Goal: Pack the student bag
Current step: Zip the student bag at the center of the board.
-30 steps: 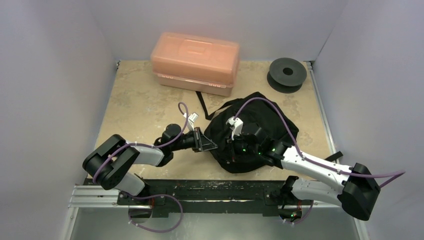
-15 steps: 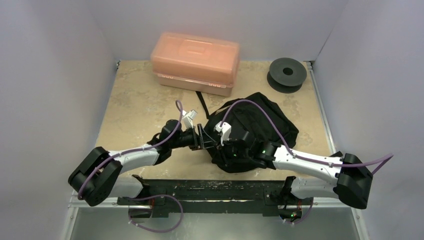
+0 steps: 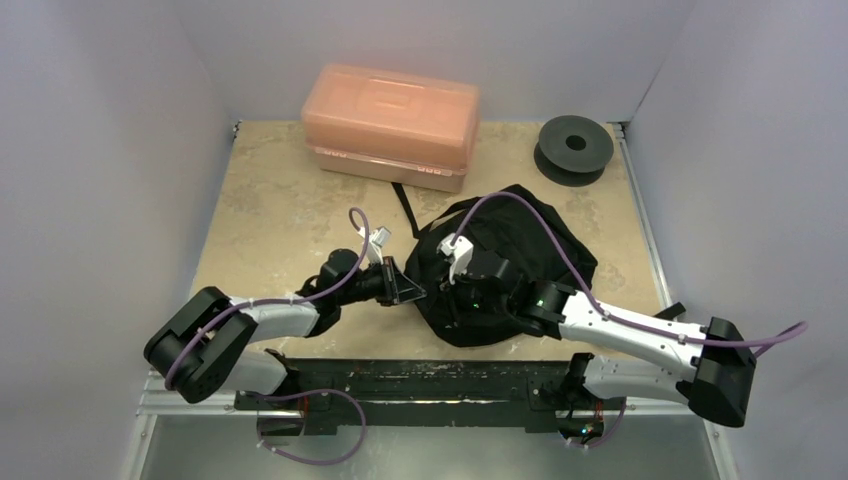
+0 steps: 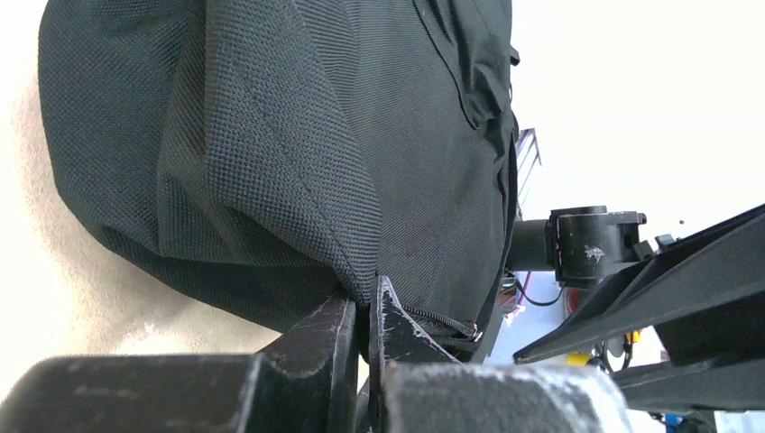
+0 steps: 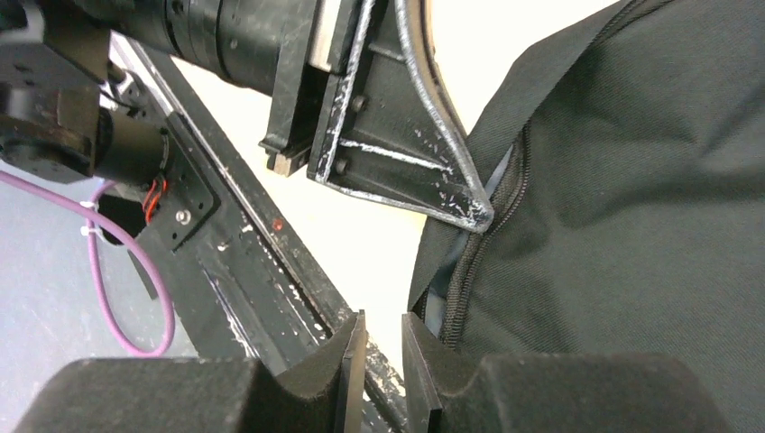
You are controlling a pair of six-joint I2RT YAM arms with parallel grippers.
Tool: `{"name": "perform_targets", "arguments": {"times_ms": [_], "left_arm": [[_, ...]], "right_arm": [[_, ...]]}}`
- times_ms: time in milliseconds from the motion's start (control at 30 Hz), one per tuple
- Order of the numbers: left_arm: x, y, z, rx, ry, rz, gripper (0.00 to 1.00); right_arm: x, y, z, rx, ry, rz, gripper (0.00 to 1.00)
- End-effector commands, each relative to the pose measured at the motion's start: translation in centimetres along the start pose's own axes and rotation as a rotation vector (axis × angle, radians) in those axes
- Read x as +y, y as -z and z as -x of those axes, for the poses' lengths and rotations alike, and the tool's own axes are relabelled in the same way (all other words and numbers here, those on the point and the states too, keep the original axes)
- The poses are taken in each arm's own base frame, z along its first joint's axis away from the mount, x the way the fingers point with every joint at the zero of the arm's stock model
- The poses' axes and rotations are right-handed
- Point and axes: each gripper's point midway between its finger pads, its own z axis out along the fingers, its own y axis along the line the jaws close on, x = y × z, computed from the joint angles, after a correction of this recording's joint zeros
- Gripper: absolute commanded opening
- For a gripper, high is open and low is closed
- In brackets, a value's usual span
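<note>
Bag [image 3: 540, 250]: soft black heap on the table [image 3: 280, 220], just right of centre and toward the near edge; crumpled, rounded on top, with its near side lying under the right forearm.
Strap [image 3: 403, 208]: thin black band running from the bag's far-left side toward the box, flat on the table.
Zip [image 5: 492, 234]: along the bag's left edge, slightly parted near the two grippers; curves upward in the right wrist view.
Left gripper [image 4: 365, 302]: clenched on a fold of the bag's fabric at its left edge, just above the zip; fingers pressed together with the cloth pinched between them; arm reaching in low from the left.
Right gripper [image 5: 381, 329]: low at the bag's left edge, just below the left gripper's tip; fingers nearly together with a slim gap and pale table showing through it; nothing seen between them; right finger just beside the zip, contact not clear.
Grippers together: close to each other at the same edge of the bag, not touching.
Box [image 3: 390, 125]: translucent orange-pink, lid shut, at the far edge left of centre; behind the bag and apart from it.
Spool [image 3: 573, 147]: black, round, lying flat at the far right corner; well apart from the bag.
</note>
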Motion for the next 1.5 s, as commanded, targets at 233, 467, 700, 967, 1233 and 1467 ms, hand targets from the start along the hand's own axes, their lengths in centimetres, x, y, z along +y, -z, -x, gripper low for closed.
{"name": "perform_targets", "arguments": {"times_ms": [233,467,700,967,1233,1467], "left_arm": [[-3.0,0.0,2.0,-0.129,-0.153,-0.195,0.00],[-2.9,0.1,2.0,-0.138,-0.160,-0.195,0.00],[-3.1,0.1,2.0,-0.140,-0.163,-0.209,0.00],[-3.1,0.2,2.0,-0.143,-0.165,-0.213,0.00],[-3.0,0.4,1.9,-0.150,-0.162,-0.208,0.00],[-2.9,0.3,1.9,-0.152,-0.155,-0.210,0.00]], "right_arm": [[-1.4,-0.4,0.0,0.043,0.028,-0.061,0.11],[-0.9,-0.6,-0.8,0.069,0.036,-0.021,0.18],[-1.6,-1.5,-1.9,0.104,0.018,-0.046,0.22],[-2.4,-2.3,-3.3,0.141,0.022,-0.065,0.26],[-4.3,-1.4,-2.6,0.100,-0.004,-0.197,0.32],[-3.8,-2.1,-4.4,0.147,-0.024,-0.159,0.35]]}}
